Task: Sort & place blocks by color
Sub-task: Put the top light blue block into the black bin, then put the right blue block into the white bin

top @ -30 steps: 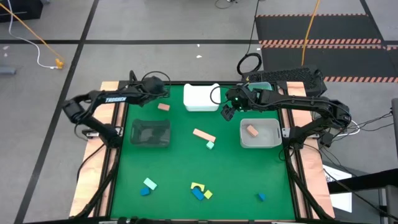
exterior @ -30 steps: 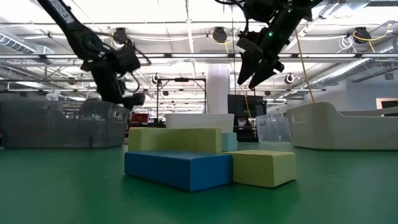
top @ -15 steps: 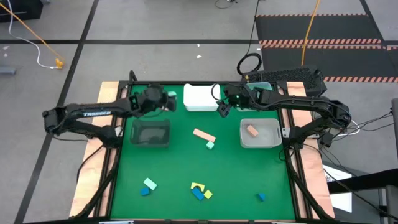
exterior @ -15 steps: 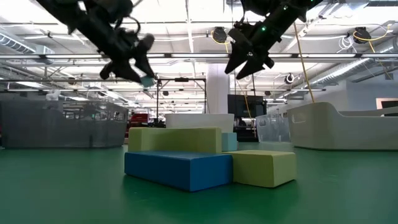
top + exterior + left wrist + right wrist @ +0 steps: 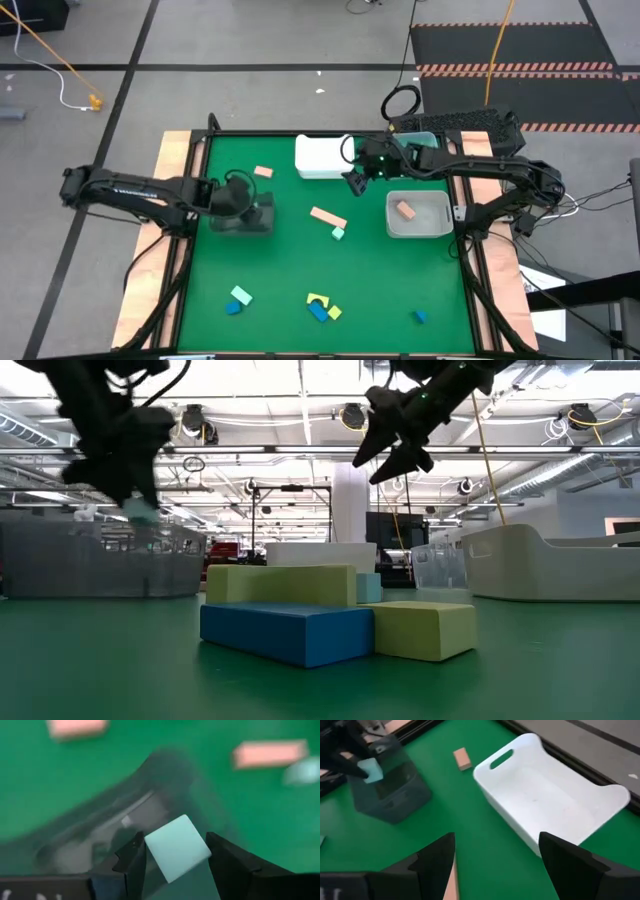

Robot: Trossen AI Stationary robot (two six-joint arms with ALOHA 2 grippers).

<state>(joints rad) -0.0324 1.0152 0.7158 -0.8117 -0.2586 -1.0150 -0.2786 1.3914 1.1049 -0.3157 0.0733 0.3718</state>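
Observation:
My left gripper (image 5: pixel 246 201) hangs over the dark bin (image 5: pixel 262 222) on the table's left side, shut on a mint green cube (image 5: pixel 176 847). The low view shows that cube (image 5: pixel 140 512) high above the table. My right gripper (image 5: pixel 495 865) is open and empty, in the air beside the white bin (image 5: pixel 320 157). On the cloth lie a tan-pink cube (image 5: pixel 263 172), a tan-pink bar (image 5: pixel 327 217) and a small mint cube (image 5: pixel 338 233). Near the front edge lie a mint block (image 5: pixel 240 295) and blue and yellow blocks (image 5: pixel 320 307). One tan-pink block (image 5: pixel 405 210) rests in the clear bin (image 5: pixel 440 228). My left gripper pinches the mint green cube between its two fingers (image 5: pixel 134 862), one on each of two opposite faces (image 5: pixel 155 852). The fingers come from above, pointing down. The cube is lifted clear, turned askew in the hold, above the dark bin's opening.
Four bins stand on the green cloth: dark on the left, white at the far middle, clear on the right, pale green at the far right under my right arm. A lone blue block (image 5: pixel 421 316) lies near the front right. In the low view a blue bar (image 5: pixel 285 630) and yellow blocks (image 5: pixel 420 628) fill the foreground.
My left gripper has swung from the far edge toward the near edge, ending over the dark bin, with the mint cube in its fingers. My right gripper has drifted slightly toward the white bin and stayed open.

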